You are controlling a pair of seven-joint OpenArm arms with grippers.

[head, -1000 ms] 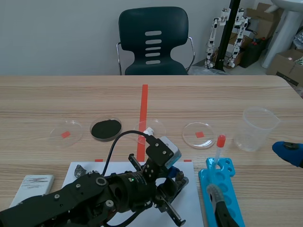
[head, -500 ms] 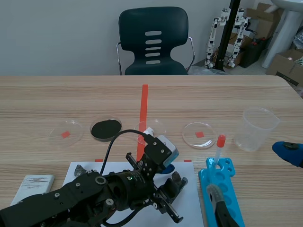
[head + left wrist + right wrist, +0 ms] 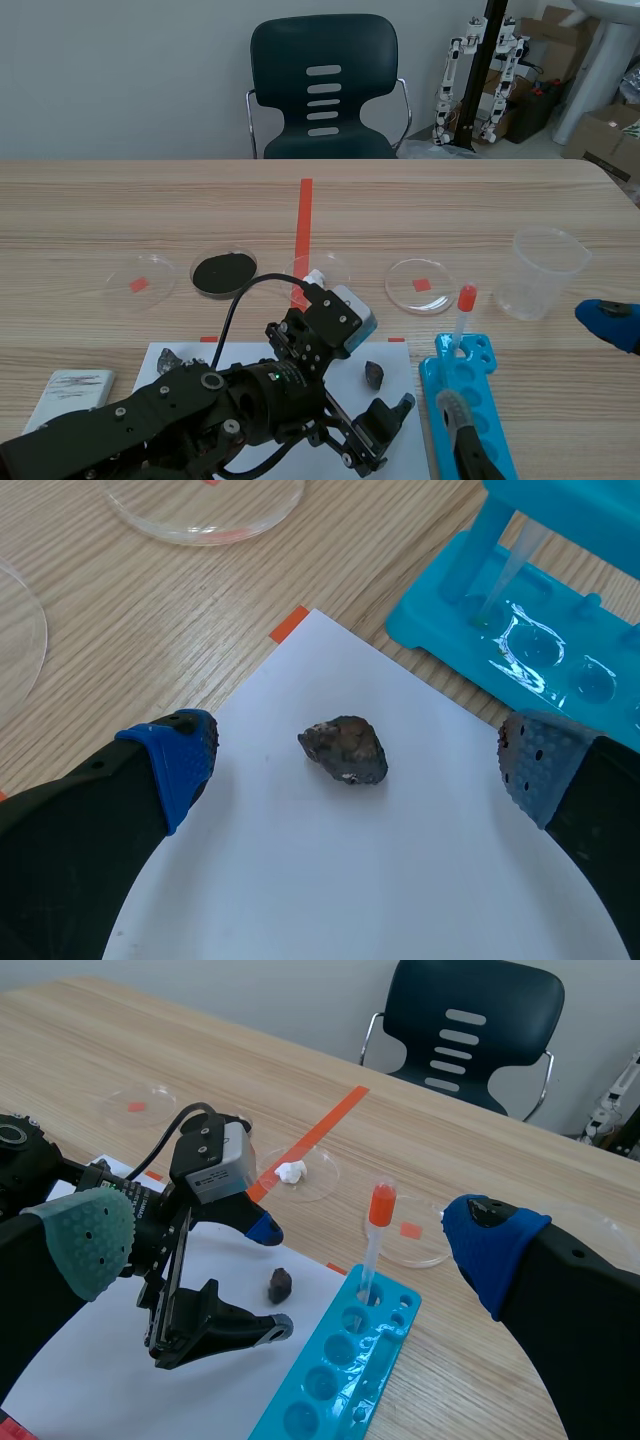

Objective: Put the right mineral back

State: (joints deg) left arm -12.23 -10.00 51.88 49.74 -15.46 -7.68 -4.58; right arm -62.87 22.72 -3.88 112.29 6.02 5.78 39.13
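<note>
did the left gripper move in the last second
Yes: the left gripper opened, its nearer finger swinging away from the rightmost petri dish toward the robot.

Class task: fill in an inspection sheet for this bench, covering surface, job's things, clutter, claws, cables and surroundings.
Surface: wooden table, with white paper on its near part.
Job's things: dark mineral lying loose on the paper; dishes beyond, one with black powder, one with a white lump.
Clutter: blue rack with a red-capped dropper; beaker; grey pad.
Claws: left claw open, the mineral between its fingers, not touched; right claw open, by the table's right edge.
Cables: black cable looping over the left arm.
Surroundings: chair, boxes.
</note>
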